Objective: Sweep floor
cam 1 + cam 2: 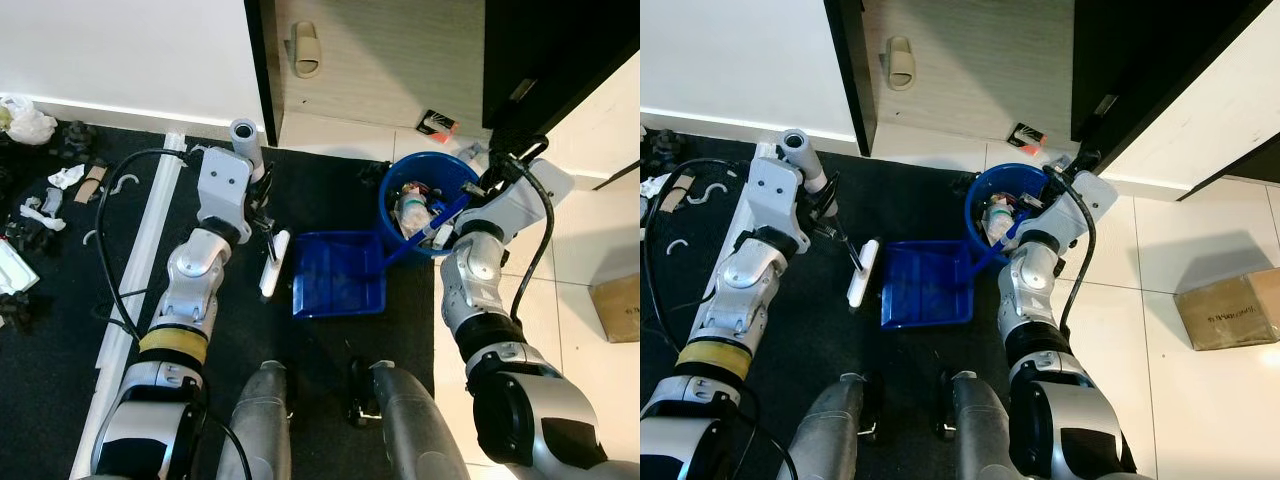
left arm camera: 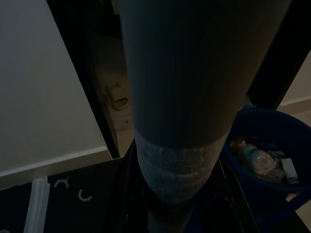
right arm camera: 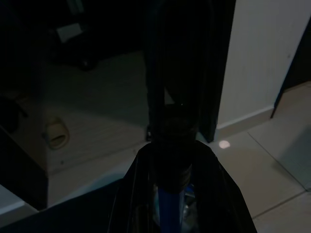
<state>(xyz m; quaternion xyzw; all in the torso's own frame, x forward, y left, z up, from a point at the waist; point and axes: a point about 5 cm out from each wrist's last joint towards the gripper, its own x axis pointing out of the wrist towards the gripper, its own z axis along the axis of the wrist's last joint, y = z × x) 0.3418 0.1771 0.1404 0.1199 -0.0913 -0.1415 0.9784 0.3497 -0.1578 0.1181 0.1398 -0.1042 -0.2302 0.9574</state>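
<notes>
Floor (image 1: 330, 130) to be swept fills the head views: a black mat (image 1: 250, 330) covers the left and centre of the frame, pale tiles lie to the right, and a strip of wood-look flooring runs along the top between dark door frames. At the centre of the frame a blue dustpan (image 1: 338, 272) sits flat on the mat, its blue handle (image 1: 425, 232) rising to the right towards the right gripper (image 1: 450, 222), whose fingers are closed around that handle just beside the rim of a blue bin (image 1: 395, 195). The bin stands at the mat's edge, upper right of centre, holding bottles and wrappers. Left of the dustpan, a white brush head (image 1: 275, 263) rests on the mat, nearly upright in the frame, and its grey handle (image 1: 245, 140) runs up and to the left through the left gripper (image 1: 262, 200), whose fingers are clamped on it. Brush head and dustpan are near each other but apart. A beige slipper (image 1: 305, 48) lies on the wood-look strip at the top. White scraps and dark clutter (image 1: 45, 200) sit at the far left of the mat, a white strip (image 1: 140, 270) runs diagonally beside the left arm, and a cardboard box (image 1: 1228, 310) rests on the tiles at the right.
</notes>
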